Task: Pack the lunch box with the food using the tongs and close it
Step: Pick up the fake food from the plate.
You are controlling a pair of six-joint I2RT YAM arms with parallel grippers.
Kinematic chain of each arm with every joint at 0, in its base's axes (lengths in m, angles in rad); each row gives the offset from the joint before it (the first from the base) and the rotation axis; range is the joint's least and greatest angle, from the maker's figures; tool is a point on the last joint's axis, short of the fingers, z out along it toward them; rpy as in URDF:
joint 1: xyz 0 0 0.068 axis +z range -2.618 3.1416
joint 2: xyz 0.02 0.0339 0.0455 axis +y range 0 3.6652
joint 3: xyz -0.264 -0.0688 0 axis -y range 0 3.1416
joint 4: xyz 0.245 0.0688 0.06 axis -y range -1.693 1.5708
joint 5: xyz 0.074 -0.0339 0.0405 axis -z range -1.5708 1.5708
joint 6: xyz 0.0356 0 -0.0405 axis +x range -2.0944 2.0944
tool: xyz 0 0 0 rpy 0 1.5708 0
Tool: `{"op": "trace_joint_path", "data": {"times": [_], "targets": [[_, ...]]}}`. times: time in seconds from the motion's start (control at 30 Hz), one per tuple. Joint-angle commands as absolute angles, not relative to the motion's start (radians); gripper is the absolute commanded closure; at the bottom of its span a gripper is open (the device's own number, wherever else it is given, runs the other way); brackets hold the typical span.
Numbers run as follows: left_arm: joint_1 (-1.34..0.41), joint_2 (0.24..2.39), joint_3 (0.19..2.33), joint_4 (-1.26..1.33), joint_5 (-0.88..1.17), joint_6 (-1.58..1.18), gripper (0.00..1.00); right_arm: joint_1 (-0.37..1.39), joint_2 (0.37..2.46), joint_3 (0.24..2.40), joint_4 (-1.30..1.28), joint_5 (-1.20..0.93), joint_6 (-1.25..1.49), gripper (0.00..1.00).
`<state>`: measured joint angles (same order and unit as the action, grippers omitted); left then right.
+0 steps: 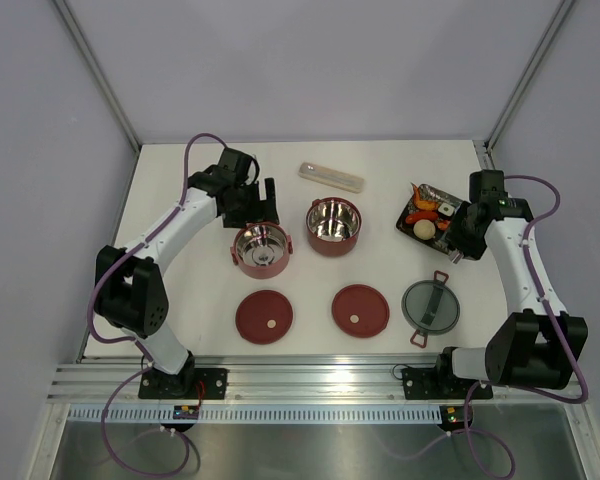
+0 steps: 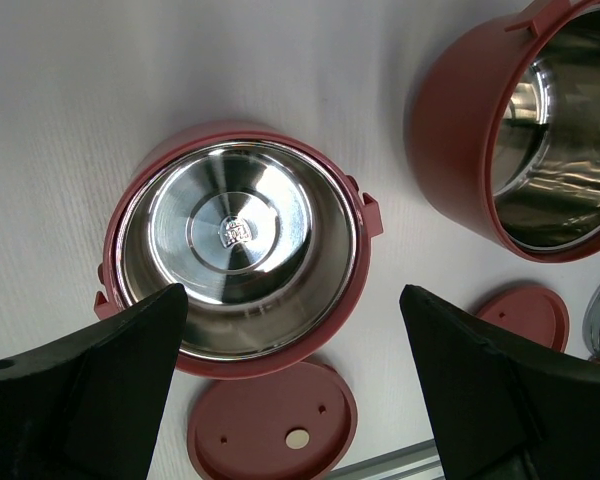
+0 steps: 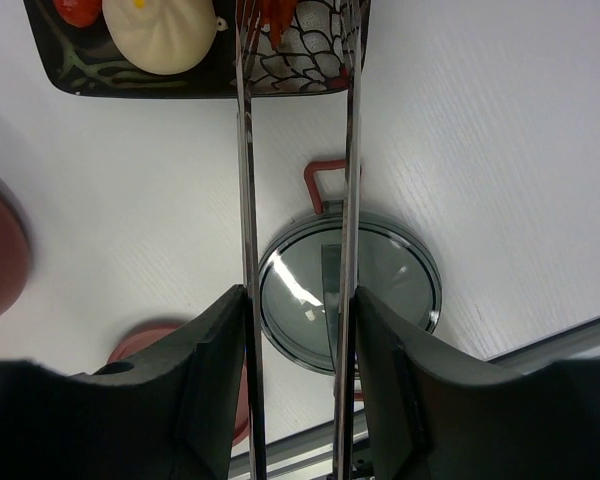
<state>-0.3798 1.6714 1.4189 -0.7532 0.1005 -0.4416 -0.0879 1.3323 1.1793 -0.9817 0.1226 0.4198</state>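
Slim silver metal tongs (image 3: 246, 180) were pinched in the right claw (image 3: 300, 300), one arm against each finger's inner face, both arms running straight out ahead of it. Tong tips were over the near edge of the black patterned rectangular tray (image 3: 70, 75) ahead of the claw, at the orange-red shrimp-like pieces (image 3: 277, 20); couldn't tell if they touched. Pale round bun (image 3: 162, 35) lay in the same tray, off to one side of the tips. Grey round lid with red latches (image 3: 380, 290) lay flat on the white bench (image 1: 380, 165) directly under the right claw.

Left claw (image 2: 292, 292) was spread wide, gripping nothing, hanging above the first round maroon bowl with shiny steel inside (image 2: 235, 230), which sat below and between its fingers. Second maroon steel-lined bowl (image 2: 540, 130) stood past one finger, apart from the first. One flat maroon disc lid (image 2: 270, 425) lay just beside the first bowl, back toward the claw's base; the other disc lid (image 2: 525, 310) lay past the same finger as the second bowl. Long pale beige case (image 1: 331, 177) lay beyond both bowls, between the two claws.
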Motion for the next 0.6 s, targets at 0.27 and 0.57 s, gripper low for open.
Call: {"op": "trace_joint_path", "data": {"times": [0.27, 0.57], "targets": [[-0.390, 1.674, 1.451, -0.719, 0.110, -0.431, 0.09, -0.091, 1.321, 1.195, -0.945, 0.114, 0.416, 0.48], [-0.391, 1.678, 1.454, -0.716, 0.118, -0.433, 0.09, -0.091, 1.362, 1.177, -0.904, 0.094, 0.411, 0.48]]}}
